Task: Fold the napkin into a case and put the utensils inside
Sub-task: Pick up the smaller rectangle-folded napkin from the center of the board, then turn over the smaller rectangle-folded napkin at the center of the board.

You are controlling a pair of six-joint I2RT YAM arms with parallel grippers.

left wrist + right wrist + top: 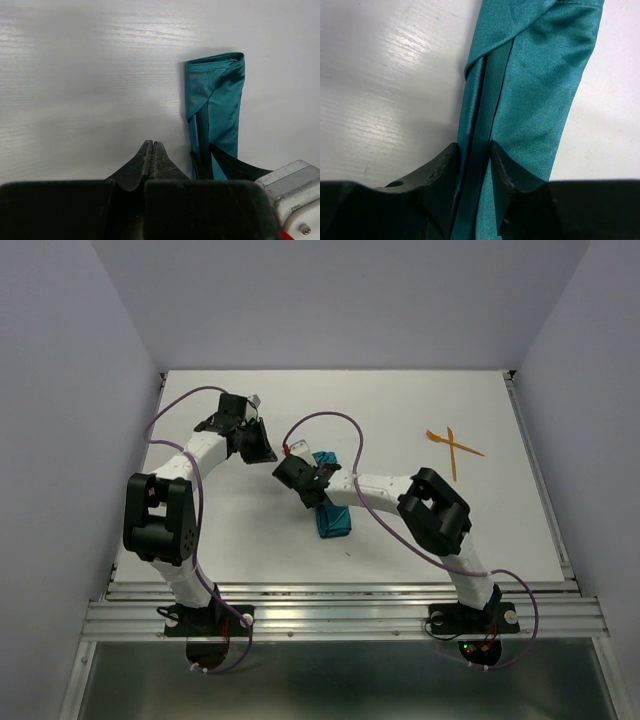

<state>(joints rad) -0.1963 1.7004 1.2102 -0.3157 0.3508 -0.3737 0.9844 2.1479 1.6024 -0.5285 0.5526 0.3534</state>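
Observation:
The napkin (333, 521) lies at the table's middle, folded into a narrow teal case with a diagonal flap edge; it also shows in the left wrist view (222, 100) and the right wrist view (545, 90). My right gripper (306, 490) (475, 150) is down on the case, its jaws closed narrowly on a lengthwise fold of the cloth. My left gripper (262, 447) (152, 145) is shut and empty, just left of the case over bare table. The two orange utensils (452, 447) lie crossed at the far right, apart from both grippers.
The white table (400, 400) ends in a metal rail at the near edge (340, 615). Grey walls stand close on three sides. The right arm's forearm (375, 490) lies across the case's right side.

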